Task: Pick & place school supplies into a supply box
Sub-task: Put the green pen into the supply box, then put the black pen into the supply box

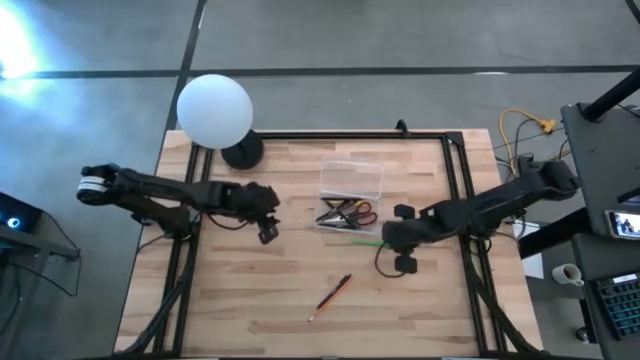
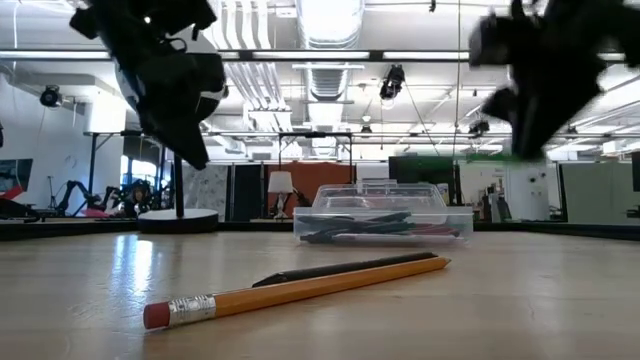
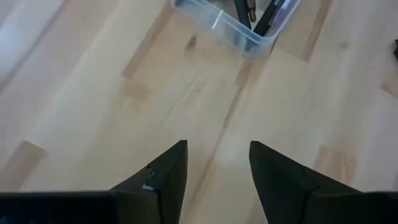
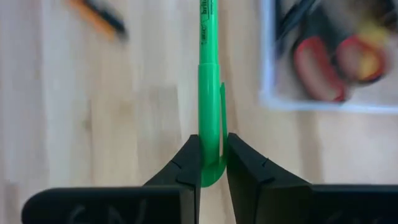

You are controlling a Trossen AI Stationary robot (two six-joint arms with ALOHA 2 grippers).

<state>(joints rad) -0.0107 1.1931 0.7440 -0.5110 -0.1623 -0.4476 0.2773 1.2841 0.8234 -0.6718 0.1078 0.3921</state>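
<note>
The right end effector [image 4: 211, 165] is closed on the green marker [image 4: 209, 93]. Its two dark fingers [image 4: 183, 165] pinch the marker near its end, and the rest of the marker sticks out in front of them. In the high view this end effector [image 1: 388, 238] sits right of the middle of the frame, just beside the right end of the supply box [image 1: 352, 178]. The green marker [image 1: 366, 241] shows there as a thin green line just below the box and to the left of the end effector.

The supply box is clear plastic and sits on the wooden desk [image 1: 240, 300] a little above the middle of the high view. Inside it lie dark pens and the red-handled scissors [image 4: 339, 59]. In the low view the box [image 2: 385, 212] stands in the middle of the frame with dark pens inside.

An orange pencil [image 1: 332, 295] with a dark pen next to it lies on the desk in the lower middle of the high view, well apart from the box. In the low view the pencil [image 2: 300, 288] lies in front, with its red eraser end toward the lower left.

The left end effector [image 3: 217, 177] is open and holds nothing. Its fingers [image 3: 165, 174] stand apart over bare wood. In the high view it [image 1: 268, 228] is left of the middle, away from the box.

A white globe lamp [image 1: 214, 110] stands at the upper left of the desk.
</note>
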